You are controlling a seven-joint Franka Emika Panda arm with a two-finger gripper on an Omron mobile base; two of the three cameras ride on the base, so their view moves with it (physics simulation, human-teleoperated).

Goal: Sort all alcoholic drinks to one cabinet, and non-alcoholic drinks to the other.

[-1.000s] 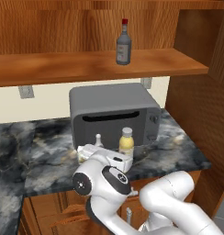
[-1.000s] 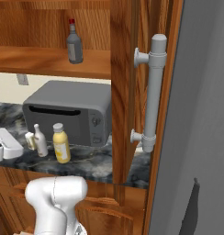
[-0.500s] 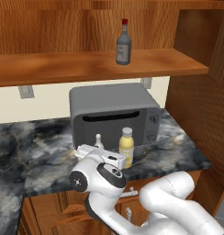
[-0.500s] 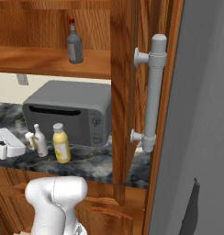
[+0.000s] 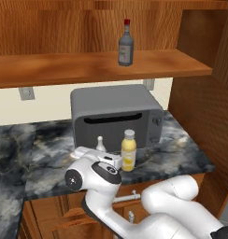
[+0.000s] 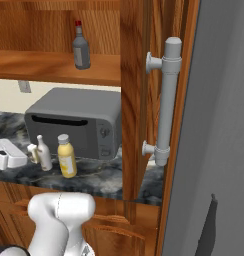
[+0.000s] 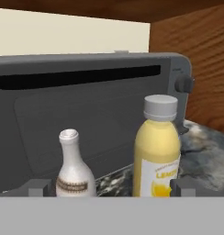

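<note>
Drinks-sorting scene with the arm low over the dark marbled tabletop. The tall dark grey glass bottle with red cap and pale label stands upright on the long flat shelf board of the glossy reddish-brown wall cabinet, its long axis vertical and cap uppermost. On the tabletop, just in front of the grey microwave oven, stand the slim white long-necked glass bottle and the plump yellow juice bottle with pale grey cap; both are upright, necks pointing up, side by side but apart. The white hand with its two dark fingers faces both bottles at bottle height, the fingers spread fully apart and holding nothing; from the hand view the white bottle lies toward one fingertip and the yellow bottle toward the other.

Risk, as judged from this pose: because both bottles sit within the span of the spread fingers, a straight advance could catch the two at once or nudge the wrong one, and either tall upright bottle could tip against the microwave oven door or roll along the tabletop. The white bottle's narrow neck offers little purchase, so a grip taken too high may slip. The wooden side panel to the right of the microwave oven also limits room for swinging a lifted bottle
</note>
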